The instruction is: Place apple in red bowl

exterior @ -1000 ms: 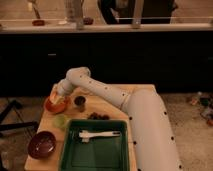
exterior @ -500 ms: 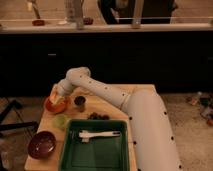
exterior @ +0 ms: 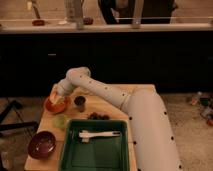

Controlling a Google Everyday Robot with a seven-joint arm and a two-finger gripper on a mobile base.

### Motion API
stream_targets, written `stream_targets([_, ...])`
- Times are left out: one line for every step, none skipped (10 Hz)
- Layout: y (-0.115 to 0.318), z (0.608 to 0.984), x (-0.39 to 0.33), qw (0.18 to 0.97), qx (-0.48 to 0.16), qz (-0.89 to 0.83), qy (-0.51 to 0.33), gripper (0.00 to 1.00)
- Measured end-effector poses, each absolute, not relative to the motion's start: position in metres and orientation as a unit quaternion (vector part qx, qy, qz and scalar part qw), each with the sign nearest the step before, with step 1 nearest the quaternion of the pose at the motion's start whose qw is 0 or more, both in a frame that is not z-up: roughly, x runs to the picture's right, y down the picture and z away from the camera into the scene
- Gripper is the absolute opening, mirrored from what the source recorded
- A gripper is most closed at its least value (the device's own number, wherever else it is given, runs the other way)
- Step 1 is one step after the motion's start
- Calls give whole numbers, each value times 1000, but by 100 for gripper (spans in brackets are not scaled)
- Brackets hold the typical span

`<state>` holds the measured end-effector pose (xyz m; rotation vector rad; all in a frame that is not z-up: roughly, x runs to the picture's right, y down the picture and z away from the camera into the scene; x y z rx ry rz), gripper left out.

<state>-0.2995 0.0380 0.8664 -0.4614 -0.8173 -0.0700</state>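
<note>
The bright orange-red bowl sits at the far left of the wooden table. My gripper hangs right over the bowl, at the end of the white arm that reaches in from the right. The apple does not show as a separate thing; it is hidden by the gripper or merged with the bowl's colour.
A metal cup stands just right of the red bowl. A pale green round thing lies in front of it. A dark maroon bowl sits at the front left. A green tray holds a white brush. Dark small things lie behind the tray.
</note>
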Motion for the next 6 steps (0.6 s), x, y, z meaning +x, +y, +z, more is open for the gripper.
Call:
stream_targets([38,866,-299,891,-222,-34,-394,79])
stream_targets([38,866,-299,891,-222,-34,-394,80])
stream_targets([38,866,-299,891,-222,-34,-394,80])
stream_targets([38,866,-299,891,-222,-34,-394,80])
stream_targets([38,866,-299,891,-222,-34,-394,80])
stream_targets([38,866,-299,891,-222,-34,-394,80])
